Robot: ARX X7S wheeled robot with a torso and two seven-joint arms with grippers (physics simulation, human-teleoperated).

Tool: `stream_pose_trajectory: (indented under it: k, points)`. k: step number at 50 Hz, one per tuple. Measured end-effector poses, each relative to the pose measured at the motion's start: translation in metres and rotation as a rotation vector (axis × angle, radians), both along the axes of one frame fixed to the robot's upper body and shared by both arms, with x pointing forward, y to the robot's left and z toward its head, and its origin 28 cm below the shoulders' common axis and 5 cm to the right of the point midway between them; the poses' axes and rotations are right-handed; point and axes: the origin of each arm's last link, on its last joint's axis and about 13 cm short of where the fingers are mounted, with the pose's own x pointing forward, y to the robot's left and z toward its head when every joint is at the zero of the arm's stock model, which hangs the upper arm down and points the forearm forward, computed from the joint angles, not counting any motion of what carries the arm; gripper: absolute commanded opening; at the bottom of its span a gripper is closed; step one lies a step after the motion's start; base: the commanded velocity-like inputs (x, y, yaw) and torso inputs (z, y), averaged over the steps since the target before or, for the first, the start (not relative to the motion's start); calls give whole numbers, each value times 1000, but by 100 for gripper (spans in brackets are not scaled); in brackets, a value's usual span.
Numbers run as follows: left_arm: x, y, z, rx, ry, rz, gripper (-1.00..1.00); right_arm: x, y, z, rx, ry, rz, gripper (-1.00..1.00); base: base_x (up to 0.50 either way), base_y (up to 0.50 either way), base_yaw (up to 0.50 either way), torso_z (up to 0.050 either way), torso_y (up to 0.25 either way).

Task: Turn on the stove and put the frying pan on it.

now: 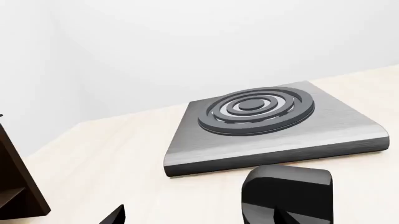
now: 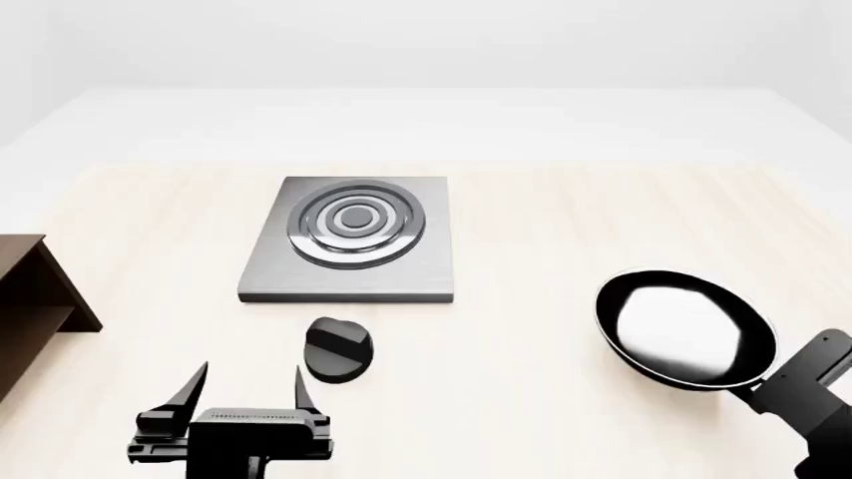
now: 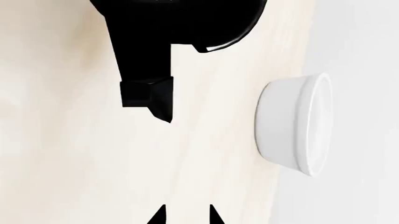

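The stove (image 2: 353,239) is a square grey slab with a ring burner and lies on the pale table; it also fills the left wrist view (image 1: 268,121). A small black knob (image 2: 339,349) lies just in front of it, and shows in the left wrist view (image 1: 287,193). My left gripper (image 2: 253,379) is open and empty, just left of the knob and nearer me; its fingertips (image 1: 115,215) show low in the left wrist view. The frying pan (image 2: 685,329) sits at the right, its handle (image 3: 146,60) pointing toward me. My right gripper (image 3: 186,215) is open and empty, short of the handle's end.
A white round bowl (image 3: 296,123) stands near the table's edge beside the pan handle. A dark brown shelf (image 2: 34,299) stands at the table's left side and shows in the left wrist view (image 1: 18,186). A pale wall lies beyond the table.
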Motion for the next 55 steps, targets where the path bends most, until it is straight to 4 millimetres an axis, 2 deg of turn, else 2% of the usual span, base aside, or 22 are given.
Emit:
stream_pose_trajectory:
  k: [26,55]
  points:
    - [-2,2,1,-16,-6,3,100,23,22,54,-3,-108,124,-100,0,0,0,0,2]
    - [-2,6,-2,-33,1,10,100,66,63,90,25,-229,289,-100,0,0,0,0,2]
